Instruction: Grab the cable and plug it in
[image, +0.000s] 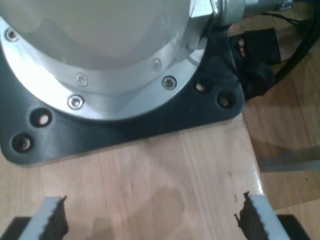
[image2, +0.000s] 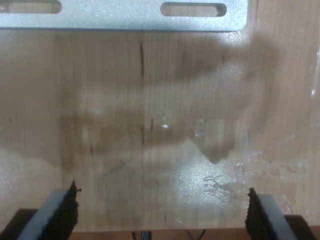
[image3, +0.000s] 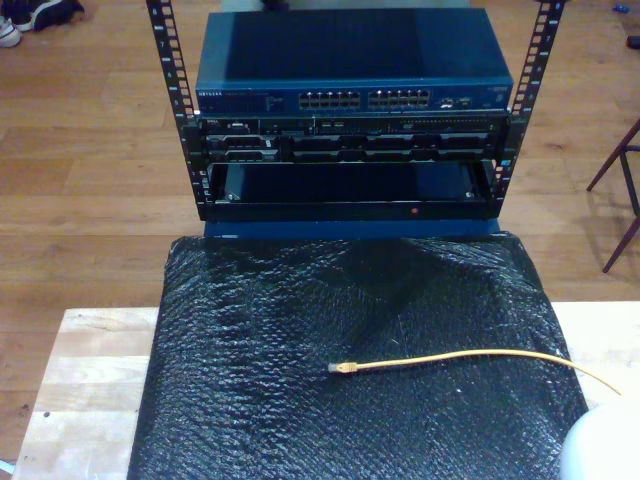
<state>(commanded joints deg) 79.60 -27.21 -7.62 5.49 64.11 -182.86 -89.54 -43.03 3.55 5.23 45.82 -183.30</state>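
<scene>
Cable: the thin yellow-orange network cable (image3: 470, 357) lies loose on the crinkled black plastic sheet (image3: 300, 330), its small plug tip (image3: 341, 368) near the sheet's middle, the cord trailing off toward 3 o'clock in the exterior view.
Rack: the dark blue network switch with rows of ports (image3: 355, 70) sits in the black metal rack (image3: 350, 150) at 12 o'clock in the exterior view, well apart from the plug.
First gripper: my first gripper (image: 150, 217) hangs over pale wood beside a round silver arm base on a black plate (image: 120, 65), jaws apart, nothing between them.
Second gripper: my second gripper (image2: 162, 210) hovers above bare glossy wood near a slotted silver metal bracket (image2: 125, 12), jaws spread wide and empty.
</scene>
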